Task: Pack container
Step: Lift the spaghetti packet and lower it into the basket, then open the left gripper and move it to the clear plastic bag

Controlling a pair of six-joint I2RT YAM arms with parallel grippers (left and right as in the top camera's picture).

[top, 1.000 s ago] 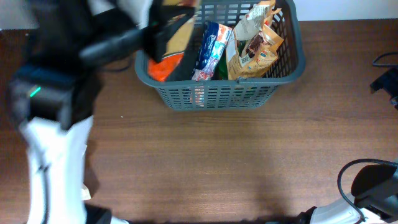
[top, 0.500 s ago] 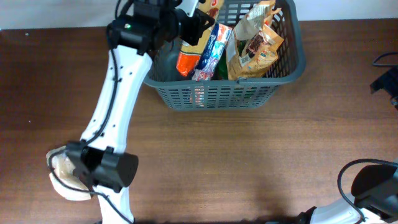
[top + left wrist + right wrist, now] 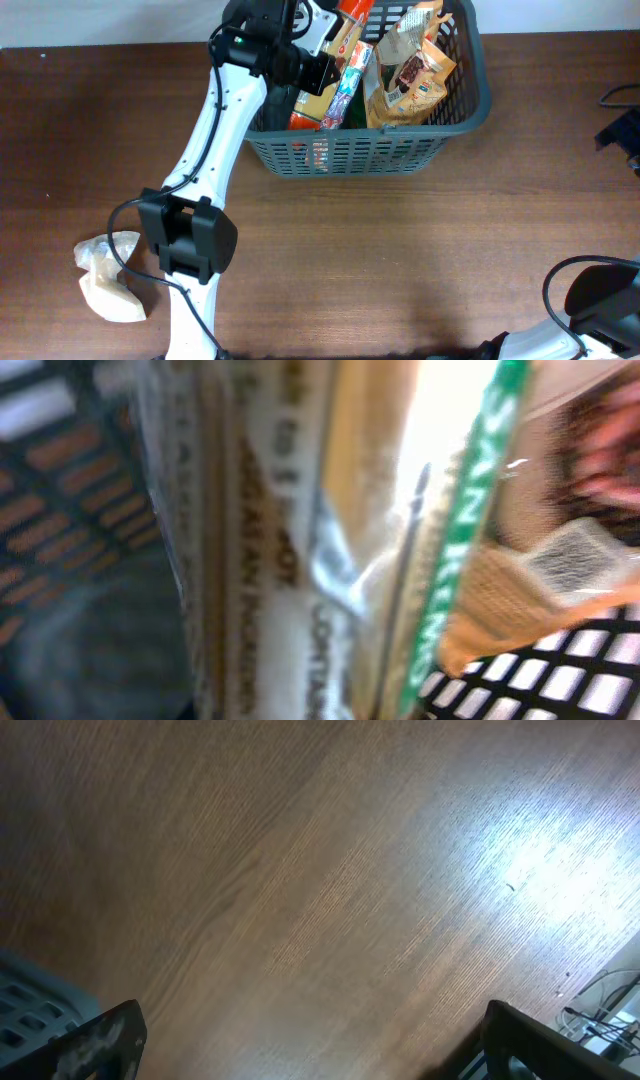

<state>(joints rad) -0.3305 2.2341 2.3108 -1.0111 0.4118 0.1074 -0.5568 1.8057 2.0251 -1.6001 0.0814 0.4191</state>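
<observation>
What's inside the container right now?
Brown snack bags at the right, a blue-and-red packet in the middle, an orange pack left. The left hand covers the container's far-left corner; floor hidden.

Basket [image 3: 478, 95] on the table's [image 3: 400, 250] far side.
Packets [image 3: 410, 75] stand inside it; a bag [image 3: 108, 285] lies well apart, near left.

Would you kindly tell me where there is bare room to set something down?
Bare table lies in front of the basket and to its right, also left of the left arm, beyond the crumpled bag. The basket is crowded: packets fill it and the arm reaches in.
</observation>
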